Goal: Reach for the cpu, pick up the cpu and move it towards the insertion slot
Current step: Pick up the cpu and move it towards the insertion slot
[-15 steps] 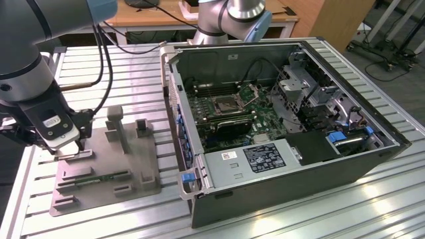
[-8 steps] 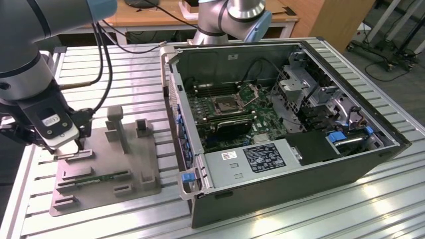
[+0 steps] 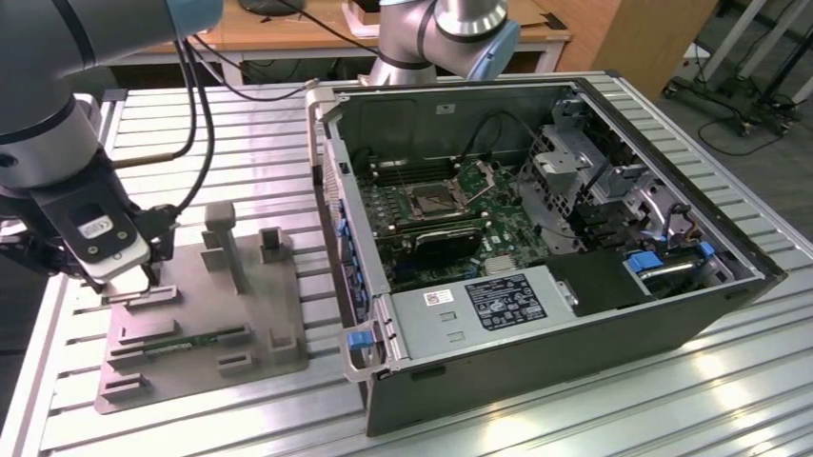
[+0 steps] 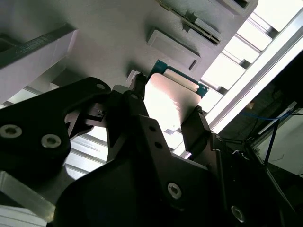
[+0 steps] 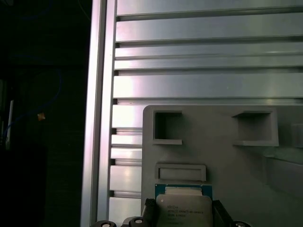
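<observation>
While the jaws pinch the small silvery square cpu (image 5: 183,213) between them by its thin edges, a tilt could drop it.

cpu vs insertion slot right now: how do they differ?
Look: the small square cpu, silvery top with green rim, is bright; the square metal-framed insertion slot on the green motherboard is dark in the middle.
Place: the cpu is at the grey plastic tray, clamped in the gripper; the insertion slot sits inside the open computer case.
Shared: both are square.
</observation>
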You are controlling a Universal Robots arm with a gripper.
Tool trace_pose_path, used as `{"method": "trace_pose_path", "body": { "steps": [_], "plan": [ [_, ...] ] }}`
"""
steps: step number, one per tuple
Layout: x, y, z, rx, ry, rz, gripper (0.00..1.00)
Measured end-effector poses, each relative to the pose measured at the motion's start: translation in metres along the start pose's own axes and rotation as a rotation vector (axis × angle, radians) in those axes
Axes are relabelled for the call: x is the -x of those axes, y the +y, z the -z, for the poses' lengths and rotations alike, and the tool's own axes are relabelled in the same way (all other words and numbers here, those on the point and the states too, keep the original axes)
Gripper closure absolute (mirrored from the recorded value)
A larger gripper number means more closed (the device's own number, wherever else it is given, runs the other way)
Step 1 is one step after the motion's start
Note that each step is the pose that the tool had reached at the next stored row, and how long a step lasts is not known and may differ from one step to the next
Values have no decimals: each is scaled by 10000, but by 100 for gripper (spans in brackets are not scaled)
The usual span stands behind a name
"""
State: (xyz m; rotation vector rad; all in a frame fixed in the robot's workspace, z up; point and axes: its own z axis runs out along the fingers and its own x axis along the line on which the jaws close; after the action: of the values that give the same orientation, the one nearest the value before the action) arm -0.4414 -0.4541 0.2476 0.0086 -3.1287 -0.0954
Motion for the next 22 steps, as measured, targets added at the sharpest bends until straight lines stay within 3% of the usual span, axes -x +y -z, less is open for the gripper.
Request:
{"method": "trace_pose_path", "body": {
  "steps": [22],
  "plan": [
    [1, 5, 85, 0, -1, 0, 45]
  ]
}}
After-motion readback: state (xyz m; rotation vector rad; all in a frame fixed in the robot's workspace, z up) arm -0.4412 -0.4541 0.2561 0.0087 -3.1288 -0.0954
